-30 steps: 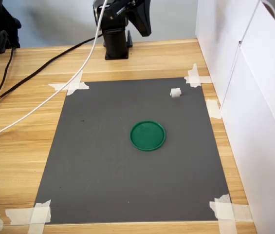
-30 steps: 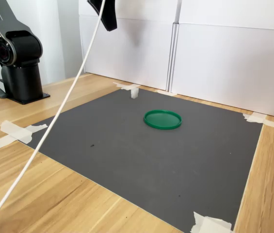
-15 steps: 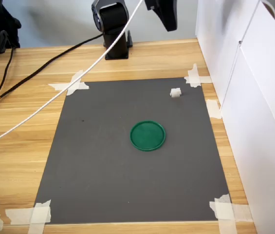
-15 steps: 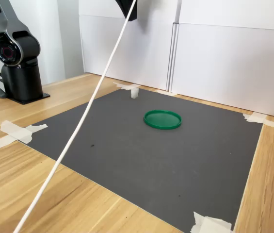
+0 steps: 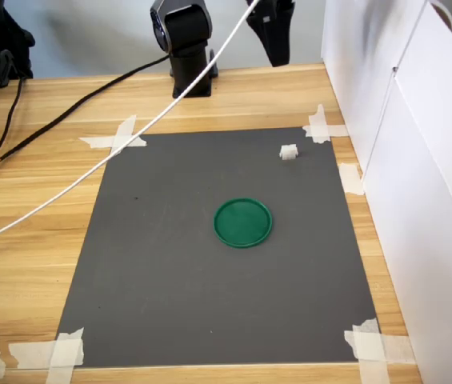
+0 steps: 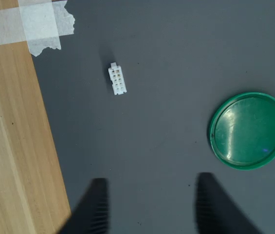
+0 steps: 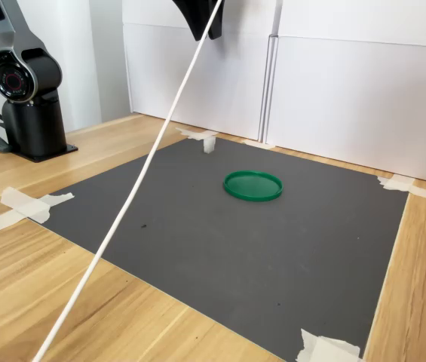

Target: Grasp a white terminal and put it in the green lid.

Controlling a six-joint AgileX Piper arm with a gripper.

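Observation:
The white terminal [image 5: 289, 153] lies on the dark mat near its far right corner in the first exterior view; it also shows in the wrist view [image 6: 117, 79] and the second exterior view [image 7: 209, 143]. The green lid [image 5: 243, 222] rests flat near the mat's middle, empty, and is seen too in the wrist view [image 6: 247, 130] and the second exterior view [image 7: 252, 185]. My gripper [image 5: 272, 32] hangs high above the table's far edge. In the wrist view the gripper [image 6: 152, 209] is open, its fingers [image 6: 97, 207] wide apart with nothing between them, well clear of terminal and lid.
A dark mat [image 5: 170, 264] is taped to the wooden table at its corners [image 5: 118, 138]. White panels [image 5: 418, 160] wall the first exterior view's right side. A white cable [image 5: 114, 156] slants through the air over the mat's corner. The arm's base [image 5: 184, 48] stands at the far edge.
The gripper has swung to the first exterior view's right, and over the last half second it has come slightly lower. The white cable swung with it. Terminal and lid have not moved.

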